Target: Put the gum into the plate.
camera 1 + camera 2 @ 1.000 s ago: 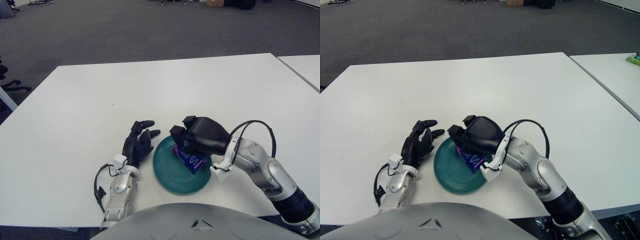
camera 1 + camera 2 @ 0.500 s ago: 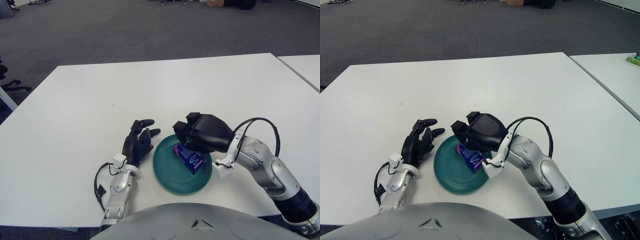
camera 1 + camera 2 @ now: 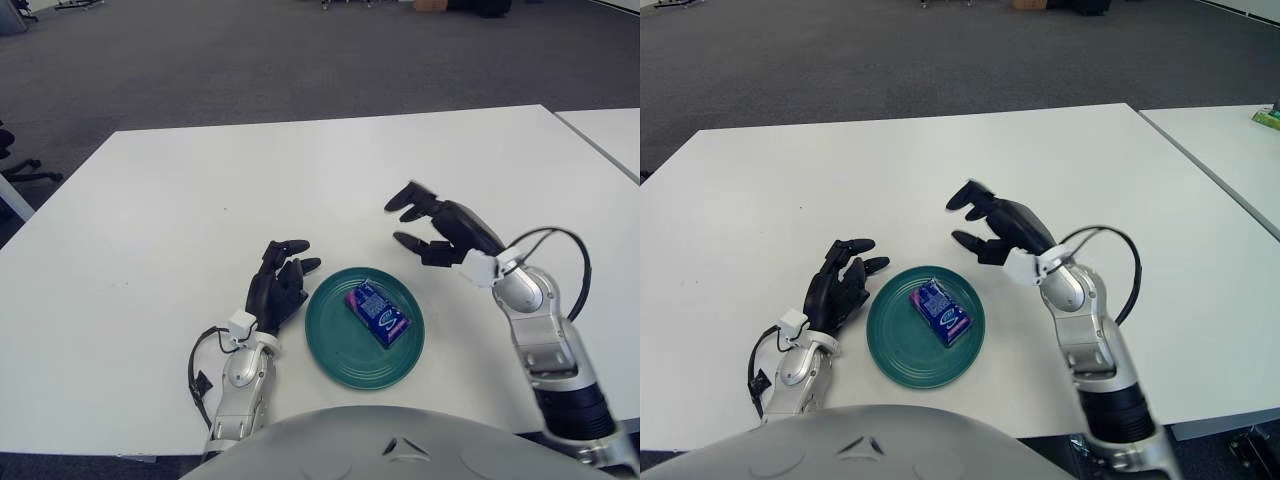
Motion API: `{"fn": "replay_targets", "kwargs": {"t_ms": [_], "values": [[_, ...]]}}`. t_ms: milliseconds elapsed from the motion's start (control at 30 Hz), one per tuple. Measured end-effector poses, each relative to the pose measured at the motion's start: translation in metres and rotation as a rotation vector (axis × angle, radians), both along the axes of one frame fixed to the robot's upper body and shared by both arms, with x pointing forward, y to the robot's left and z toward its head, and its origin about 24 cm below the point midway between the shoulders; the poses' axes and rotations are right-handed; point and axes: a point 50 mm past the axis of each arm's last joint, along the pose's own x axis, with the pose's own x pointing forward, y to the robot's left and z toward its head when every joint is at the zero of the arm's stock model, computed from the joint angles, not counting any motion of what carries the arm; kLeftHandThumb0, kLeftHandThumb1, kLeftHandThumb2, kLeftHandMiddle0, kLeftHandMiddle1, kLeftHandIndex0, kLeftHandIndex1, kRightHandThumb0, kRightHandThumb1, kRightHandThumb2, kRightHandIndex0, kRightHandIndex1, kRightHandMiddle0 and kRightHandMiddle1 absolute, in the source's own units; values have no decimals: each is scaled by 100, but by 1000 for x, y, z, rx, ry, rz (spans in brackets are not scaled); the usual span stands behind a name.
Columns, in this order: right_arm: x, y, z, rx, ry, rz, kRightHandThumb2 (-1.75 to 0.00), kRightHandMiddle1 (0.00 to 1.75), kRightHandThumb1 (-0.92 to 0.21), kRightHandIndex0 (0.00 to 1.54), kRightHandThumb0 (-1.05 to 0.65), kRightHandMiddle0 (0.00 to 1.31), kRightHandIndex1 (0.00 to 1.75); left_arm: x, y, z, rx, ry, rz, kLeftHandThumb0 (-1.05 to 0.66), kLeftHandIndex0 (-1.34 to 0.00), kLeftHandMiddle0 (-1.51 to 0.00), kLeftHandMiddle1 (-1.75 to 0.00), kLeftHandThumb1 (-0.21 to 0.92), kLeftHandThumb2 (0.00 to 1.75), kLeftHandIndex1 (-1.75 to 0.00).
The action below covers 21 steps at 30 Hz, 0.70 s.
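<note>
At the bottom edge a grey curved body (image 3: 400,445) hides the near counter (image 3: 150,250). The second counter (image 3: 610,135) is cut off at the right edge.

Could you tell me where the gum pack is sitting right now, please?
The gum pack lies inside the green plate near the table's front edge, between the left robot hand resting beside the plate and the open right robot hand raised behind it.

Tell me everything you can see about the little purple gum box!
The gum is a small flat box, purple and blue with pale swirly markings, looking like glossy card. It lies flat and slanted inside the green plate, toward its far right part, resting on the plate alone. Neither hand touches it: the right hand is open above the table beyond it.
</note>
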Motion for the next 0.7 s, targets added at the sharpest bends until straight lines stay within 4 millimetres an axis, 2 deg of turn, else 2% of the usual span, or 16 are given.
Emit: {"fn": "replay_targets", "kwargs": {"t_ms": [200, 367, 500, 700], "values": [[-4, -11, -29, 278, 95, -164, -69, 87, -92, 43, -60, 0, 53, -1, 0, 0, 0, -1, 2, -64, -27, -54, -96, 92, 77, -128], [-9, -27, -44, 460, 130, -355, -71, 93, -92, 48, -56, 0, 63, -1, 1, 1, 5, -6, 5, -63, -28, -55, -97, 92, 77, -128], [-16, -36, -53, 515, 151, -481, -68, 96, -92, 49, -52, 3, 78, -1, 1, 2, 6, -8, 8, -60, -28, -55, -97, 92, 77, -128], [-31, -35, -64, 531, 210, -572, -67, 97, -92, 49, -51, 7, 85, -1, 2, 2, 4, -3, 13, -58, -30, -55, -97, 92, 77, -128]]}}
